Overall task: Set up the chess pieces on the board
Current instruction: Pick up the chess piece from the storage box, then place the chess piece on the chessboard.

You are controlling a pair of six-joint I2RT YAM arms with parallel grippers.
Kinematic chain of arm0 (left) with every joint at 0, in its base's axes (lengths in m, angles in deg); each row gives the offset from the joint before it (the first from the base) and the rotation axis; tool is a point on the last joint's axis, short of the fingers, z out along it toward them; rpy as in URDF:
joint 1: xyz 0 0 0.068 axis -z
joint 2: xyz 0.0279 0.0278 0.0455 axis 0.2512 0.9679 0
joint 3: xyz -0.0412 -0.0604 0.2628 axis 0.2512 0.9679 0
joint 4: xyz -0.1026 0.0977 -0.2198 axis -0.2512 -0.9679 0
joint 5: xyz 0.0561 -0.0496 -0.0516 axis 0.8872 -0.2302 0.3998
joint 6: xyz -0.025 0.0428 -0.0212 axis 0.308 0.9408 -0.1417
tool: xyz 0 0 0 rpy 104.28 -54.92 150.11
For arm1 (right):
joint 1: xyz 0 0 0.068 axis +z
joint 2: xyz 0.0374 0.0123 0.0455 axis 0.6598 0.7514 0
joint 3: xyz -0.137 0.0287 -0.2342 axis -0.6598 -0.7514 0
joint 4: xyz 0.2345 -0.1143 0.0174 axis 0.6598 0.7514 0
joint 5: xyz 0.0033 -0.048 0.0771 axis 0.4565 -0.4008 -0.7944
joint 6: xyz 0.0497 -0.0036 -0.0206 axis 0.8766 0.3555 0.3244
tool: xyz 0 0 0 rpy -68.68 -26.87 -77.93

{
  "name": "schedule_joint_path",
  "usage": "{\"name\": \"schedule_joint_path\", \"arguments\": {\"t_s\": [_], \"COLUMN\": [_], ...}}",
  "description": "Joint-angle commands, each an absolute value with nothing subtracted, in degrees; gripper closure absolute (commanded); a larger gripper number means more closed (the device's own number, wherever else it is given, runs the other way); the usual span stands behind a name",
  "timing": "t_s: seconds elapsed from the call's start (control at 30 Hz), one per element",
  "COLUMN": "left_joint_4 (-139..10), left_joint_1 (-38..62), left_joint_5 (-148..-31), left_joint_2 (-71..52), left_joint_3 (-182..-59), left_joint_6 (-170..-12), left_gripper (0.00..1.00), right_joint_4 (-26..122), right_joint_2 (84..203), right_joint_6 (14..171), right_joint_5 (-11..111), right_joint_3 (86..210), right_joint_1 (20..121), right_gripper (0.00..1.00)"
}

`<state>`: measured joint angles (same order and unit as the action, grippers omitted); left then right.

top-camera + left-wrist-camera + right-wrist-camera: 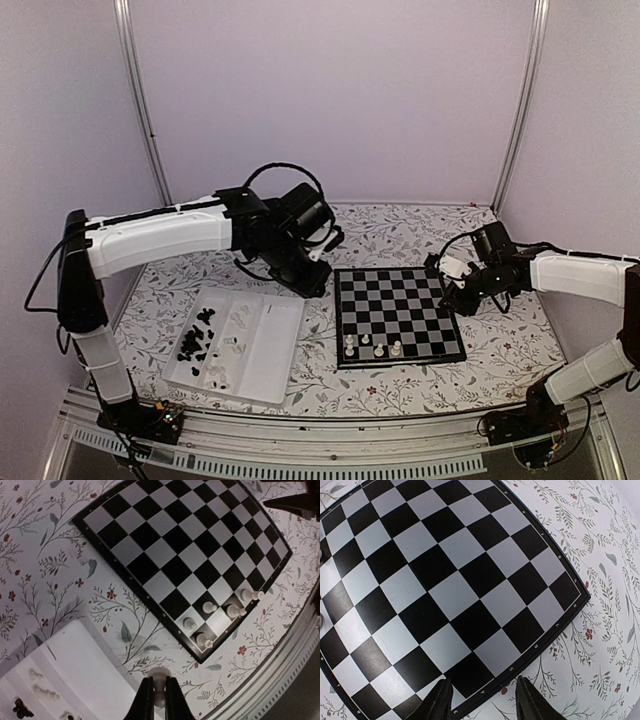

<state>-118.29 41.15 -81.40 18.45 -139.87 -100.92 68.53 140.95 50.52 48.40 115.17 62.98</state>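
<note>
— Floral counter (500, 350), lilac walls. Step in hand?
— Likely a carry: cream piece (160, 674) clamped in the left claw (159, 682), held high between tray (275, 340) and board (400, 300). Right claw (482, 696) apart, empty, by the board's right edge.
— Next?
— Probably setting it down upright on a free square beside the five cream pieces (209, 607) at the near-left corner, without knocking them.
— Hard to make out?
— Piece type. Tray contents blurred, partly cut off.
</note>
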Motion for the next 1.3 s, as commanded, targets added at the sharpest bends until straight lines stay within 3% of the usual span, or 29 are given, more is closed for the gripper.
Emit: {"name": "schedule_joint_path", "arguments": {"t_s": [0.0,0.47,1.27], "left_joint_4": [-118.0,-117.6,-119.2], "left_joint_1": [44.8,48.6,49.8], "left_joint_5": [-84.0,-86.9,-89.9], "left_joint_2": [29.3,48.3,53.4], "left_joint_3": [-150.0,-168.5,-169.6], "left_joint_6": [-94.0,-86.6,-86.8], "left_gripper": [0.94,0.94,0.93], "right_joint_4": [67.2,66.6,66.6], "right_joint_2": [139.2,137.9,139.1], "right_joint_6": [51.9,53.9,53.3], "right_joint_5": [49.9,48.8,49.8], "right_joint_3": [115.9,116.3,116.1], "right_joint_1": [61.1,60.5,60.4], "right_gripper": [0.55,0.54,0.54]}}
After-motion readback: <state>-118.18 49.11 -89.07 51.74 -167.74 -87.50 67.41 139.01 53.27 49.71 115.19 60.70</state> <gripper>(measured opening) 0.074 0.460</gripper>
